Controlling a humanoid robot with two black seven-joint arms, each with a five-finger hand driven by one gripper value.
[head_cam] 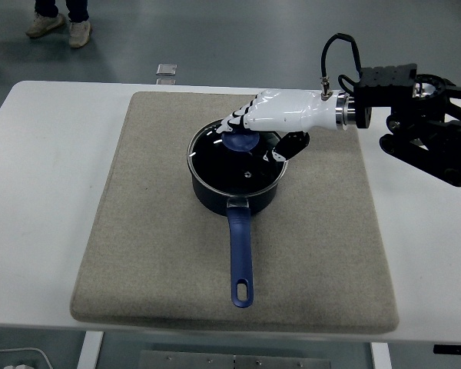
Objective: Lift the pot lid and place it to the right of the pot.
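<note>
Barely begun: lid (237, 159) on the pot (236, 187), nothing lifted, the move to the right side not started. Right hand (280, 112) over the lid's far edge, fingers (237, 120) curled down around the blue knob (237, 140), thumb beside it; firm pinch or loose touch, cannot tell. Dark glass lid, round, metal-rimmed. Pot dark blue, glossy, with a long blue handle (241, 257) pointing to the near edge. Under both, a coarse beige mat (138, 231) on the smooth white surface (38, 192), pot nearer the mat's far edge.
</note>
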